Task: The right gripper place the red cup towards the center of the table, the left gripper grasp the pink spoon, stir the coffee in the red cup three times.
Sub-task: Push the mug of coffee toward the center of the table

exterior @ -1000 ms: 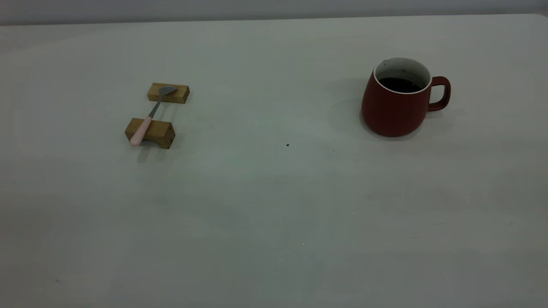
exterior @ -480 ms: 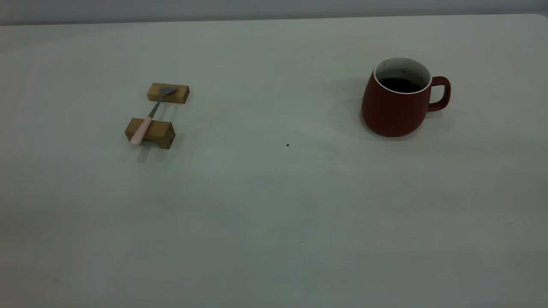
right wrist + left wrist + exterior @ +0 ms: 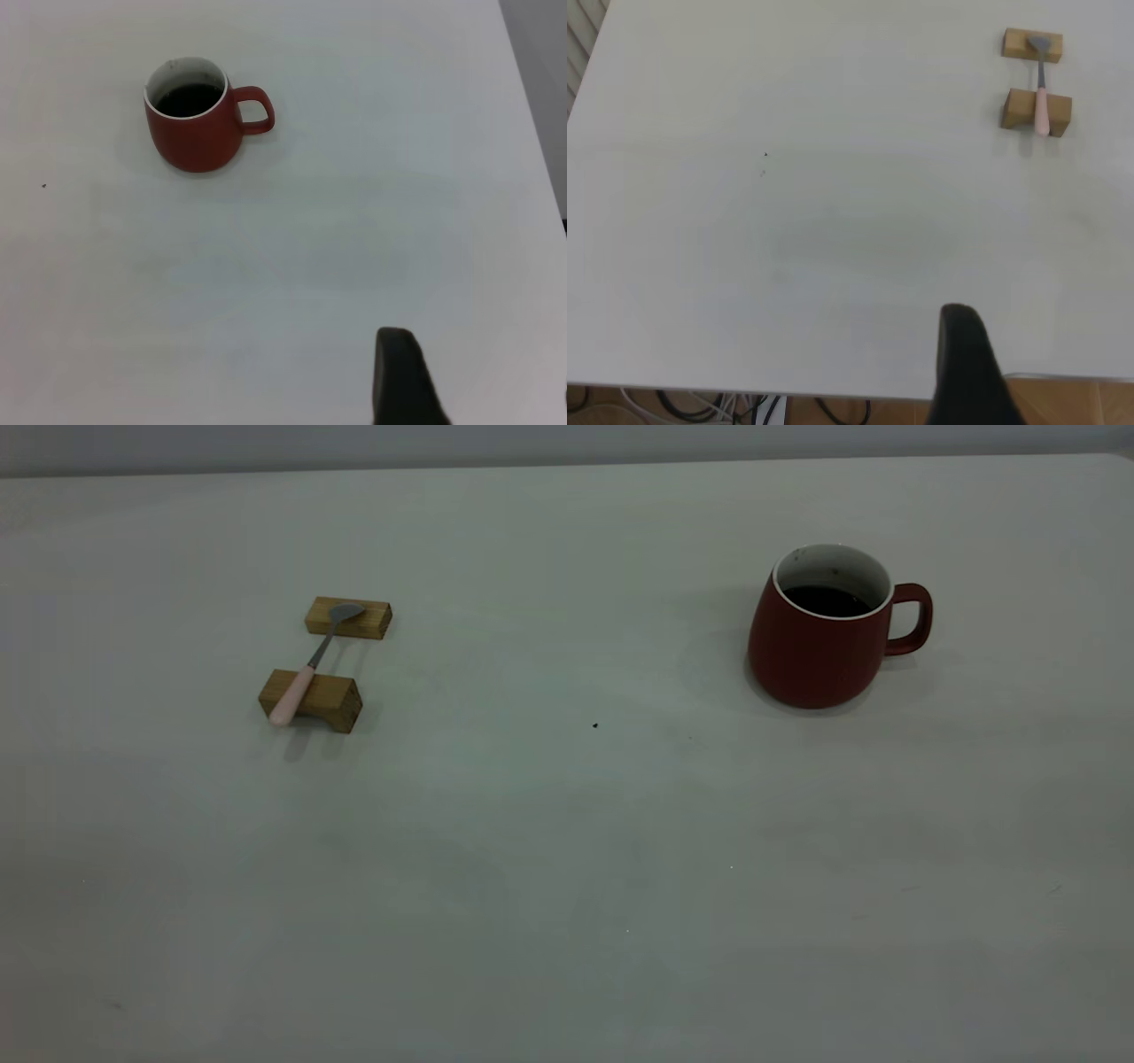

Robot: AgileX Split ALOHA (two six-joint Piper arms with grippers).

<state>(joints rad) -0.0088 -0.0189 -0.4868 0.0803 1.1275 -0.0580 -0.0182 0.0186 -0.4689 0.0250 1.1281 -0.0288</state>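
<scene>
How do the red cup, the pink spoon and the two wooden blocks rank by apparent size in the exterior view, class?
1. red cup
2. pink spoon, longer than either block but slimmer
3. near wooden block and far wooden block: alike; nearness makes ranking unsure

A grey wall (image 3: 567, 443) behind; wooden floor (image 3: 1063, 400) with dark cables (image 3: 700, 405) below

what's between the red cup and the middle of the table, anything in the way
Nothing visible. The red cup stands at the right, and the table between it and the centre is bare but for a tiny dark speck.
</scene>
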